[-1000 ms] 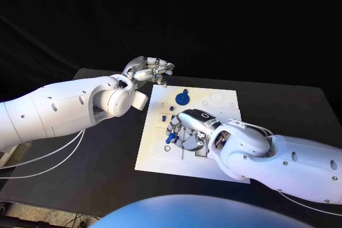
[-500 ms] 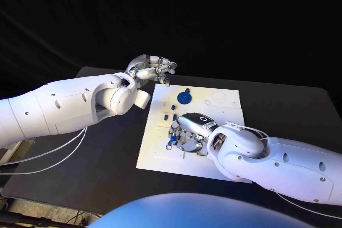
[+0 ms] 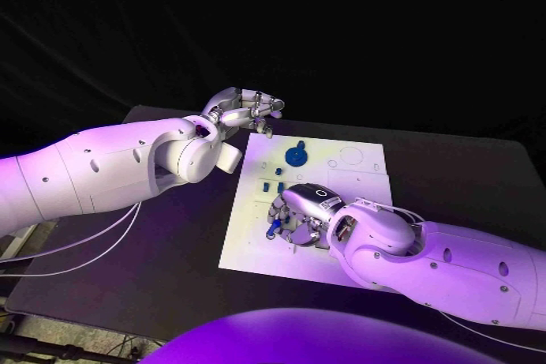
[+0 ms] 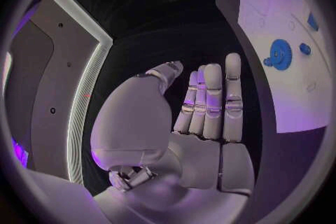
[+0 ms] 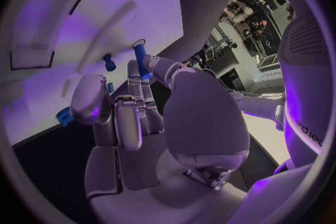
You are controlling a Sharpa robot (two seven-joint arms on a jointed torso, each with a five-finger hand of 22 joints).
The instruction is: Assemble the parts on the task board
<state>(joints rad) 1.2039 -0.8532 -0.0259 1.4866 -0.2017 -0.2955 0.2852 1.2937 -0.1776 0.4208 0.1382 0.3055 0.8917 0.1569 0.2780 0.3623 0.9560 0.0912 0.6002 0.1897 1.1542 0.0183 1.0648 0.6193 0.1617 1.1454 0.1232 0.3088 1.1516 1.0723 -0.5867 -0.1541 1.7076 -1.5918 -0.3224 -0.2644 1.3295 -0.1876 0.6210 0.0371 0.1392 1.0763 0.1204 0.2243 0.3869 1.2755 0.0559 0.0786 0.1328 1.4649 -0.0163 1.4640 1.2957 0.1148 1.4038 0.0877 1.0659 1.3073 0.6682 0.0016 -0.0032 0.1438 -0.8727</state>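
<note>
Two hands are on my screens. My left hand (image 3: 242, 110) hovers past the far left corner of the task board (image 3: 252, 236), fingers partly curled, holding nothing. A blue gear (image 3: 296, 154) lies near the board's far edge. My right hand (image 3: 298, 216) hovers over mid-board, pinching a small blue part (image 5: 142, 61); its fingers hide what lies beneath.

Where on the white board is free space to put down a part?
Free: the task board far right corner, beyond the blue gear, and its near left strip. Crowded: the middle, where the right hand covers small blue pieces.
</note>
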